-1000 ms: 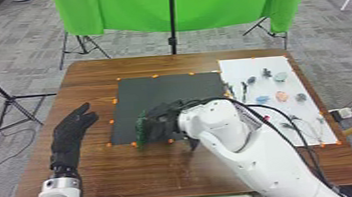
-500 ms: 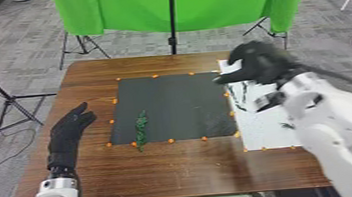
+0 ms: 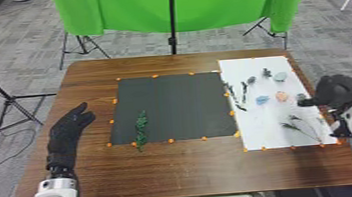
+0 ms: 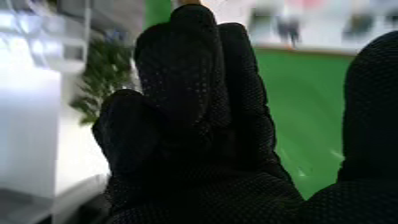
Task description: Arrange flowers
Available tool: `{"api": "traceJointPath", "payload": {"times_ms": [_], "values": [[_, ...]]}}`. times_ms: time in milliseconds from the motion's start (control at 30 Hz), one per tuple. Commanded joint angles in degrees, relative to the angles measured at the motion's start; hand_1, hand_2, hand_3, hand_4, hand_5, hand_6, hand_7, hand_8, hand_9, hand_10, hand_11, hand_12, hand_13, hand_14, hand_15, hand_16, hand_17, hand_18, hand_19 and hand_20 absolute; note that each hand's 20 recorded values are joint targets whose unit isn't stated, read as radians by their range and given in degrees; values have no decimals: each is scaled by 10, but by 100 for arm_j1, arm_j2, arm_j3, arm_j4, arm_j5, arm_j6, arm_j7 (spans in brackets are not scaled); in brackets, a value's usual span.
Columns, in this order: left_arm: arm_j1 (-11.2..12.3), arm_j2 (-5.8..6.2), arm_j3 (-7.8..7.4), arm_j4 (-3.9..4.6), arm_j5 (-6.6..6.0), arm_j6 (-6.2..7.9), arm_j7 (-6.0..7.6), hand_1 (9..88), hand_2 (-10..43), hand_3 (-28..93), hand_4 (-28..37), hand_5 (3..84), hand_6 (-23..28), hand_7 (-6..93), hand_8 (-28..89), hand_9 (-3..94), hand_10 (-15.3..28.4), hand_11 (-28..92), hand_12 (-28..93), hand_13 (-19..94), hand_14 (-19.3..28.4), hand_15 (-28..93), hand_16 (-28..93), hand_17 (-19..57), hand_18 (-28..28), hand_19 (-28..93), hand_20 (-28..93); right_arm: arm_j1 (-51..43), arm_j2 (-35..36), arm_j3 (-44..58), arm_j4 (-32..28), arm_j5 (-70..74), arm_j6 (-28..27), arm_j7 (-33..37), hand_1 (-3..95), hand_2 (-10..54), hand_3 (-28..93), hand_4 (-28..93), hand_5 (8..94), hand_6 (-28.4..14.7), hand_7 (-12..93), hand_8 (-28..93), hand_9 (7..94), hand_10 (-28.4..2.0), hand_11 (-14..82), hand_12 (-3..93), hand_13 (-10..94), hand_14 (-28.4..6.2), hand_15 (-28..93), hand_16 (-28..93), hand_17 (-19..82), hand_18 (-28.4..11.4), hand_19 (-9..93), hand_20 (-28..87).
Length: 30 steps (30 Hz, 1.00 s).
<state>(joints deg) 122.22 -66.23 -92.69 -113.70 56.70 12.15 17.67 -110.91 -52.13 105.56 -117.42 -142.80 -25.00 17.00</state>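
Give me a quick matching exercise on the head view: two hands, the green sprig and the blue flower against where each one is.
1. Green sprig
2. Blue flower
3. Left hand
4. Right hand

A. On the white sheet
B. At the right edge of the table
C. Mostly on the black sheet, one end past its near edge
D. To the left of the black sheet

Pairs: 1-C, 2-A, 3-D, 4-B
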Motion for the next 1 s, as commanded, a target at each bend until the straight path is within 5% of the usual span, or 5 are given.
{"api": "traceJointPath", "payload": {"times_ms": [33, 300, 533, 700, 1000], "values": [[111, -17, -19, -16, 12, -56, -42, 279, -24, 647, -156, 462, 24, 146, -48, 459, 129, 197, 168, 395, 157, 148, 43, 104, 105, 26, 229, -441, -269, 151, 154, 105, -504, 197, 298, -95, 518, -228, 673, -16, 160, -80, 784, -140, 216, 217, 877, -43, 513, 288, 584, -120, 932, 432], [114, -5, -33, -24, -3, -71, -40, 280, -23, 647, -156, 462, 24, 145, -47, 458, 129, 197, 168, 395, 157, 148, 43, 104, 105, 25, 229, -638, -338, -23, 288, -31, 86, 243, 302, -95, 541, -218, 673, -17, 155, -78, 786, -138, 212, 214, 879, -43, 513, 288, 587, -118, 932, 436], [137, -19, -40, -27, -4, -85, -46, 278, -23, 648, -156, 463, 24, 145, -47, 459, 128, 198, 168, 396, 157, 147, 43, 104, 105, 25, 229, -802, -374, -118, 426, -78, 1227, 103, 555, -95, 507, -168, 790, 11, 219, 78, 898, -103, 259, 224, 932, -22, 521, 301, 634, -103, 932, 490], [148, -29, -41, -30, -20, -72, -42, 279, -23, 647, -157, 462, 24, 146, -47, 459, 129, 198, 168, 396, 157, 147, 43, 104, 105, 25, 229, -748, -355, -81, 351, 138, 1544, 87, 595, -95, 504, -159, 818, 18, 244, 104, 928, -87, 304, 230, 937, -14, 551, 289, 651, -103, 932, 519], [181, -23, -45, -41, -36, -66, -42, 280, -22, 646, -157, 463, 24, 147, -48, 460, 129, 198, 168, 397, 158, 148, 42, 104, 105, 25, 229, -85, -421, -666, -682, 1147, 2166, 441, 587, -95, 529, -137, 828, 8, 253, 125, 935, -88, 325, 234, 937, -12, 569, 278, 660, -101, 932, 528]]}}
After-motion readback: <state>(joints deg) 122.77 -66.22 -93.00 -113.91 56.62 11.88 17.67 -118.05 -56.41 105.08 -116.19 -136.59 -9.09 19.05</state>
